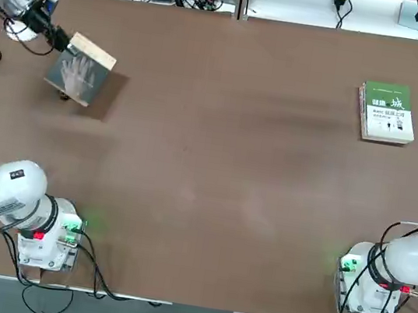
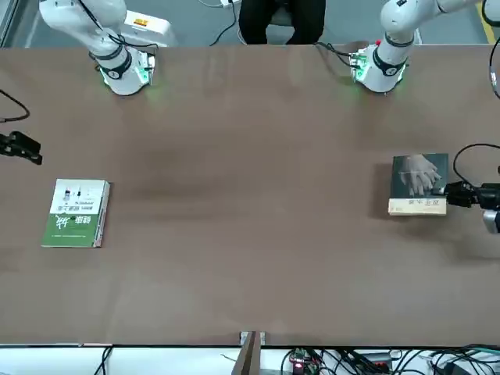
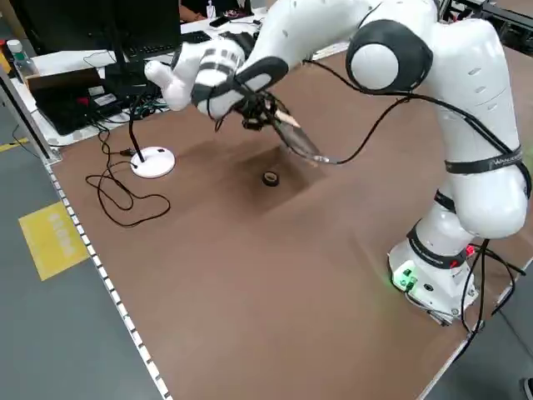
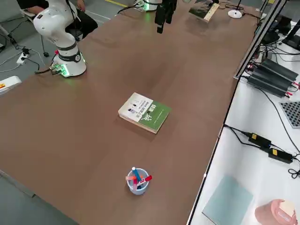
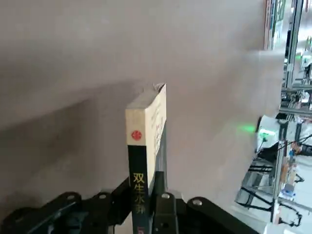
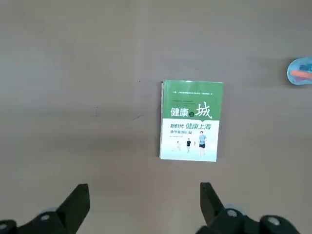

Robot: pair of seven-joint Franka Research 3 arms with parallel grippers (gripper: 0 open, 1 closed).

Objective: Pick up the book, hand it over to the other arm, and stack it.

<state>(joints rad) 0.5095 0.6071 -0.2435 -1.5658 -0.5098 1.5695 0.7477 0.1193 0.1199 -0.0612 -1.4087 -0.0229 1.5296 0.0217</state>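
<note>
Grey-green book (image 1: 82,69) tilted, tan end away from clamping left claw (image 1: 62,42); right claw (image 6: 145,204) apart.

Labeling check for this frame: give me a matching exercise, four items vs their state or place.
Items:
1. book
2. green-and-white book
3. left gripper
4. right gripper

States:
A. open, hanging above a book
B. flat on the table, untouched
C. lifted off the table, held by one edge
D. shut on a book's edge

Pairs: 1-C, 2-B, 3-D, 4-A
</note>
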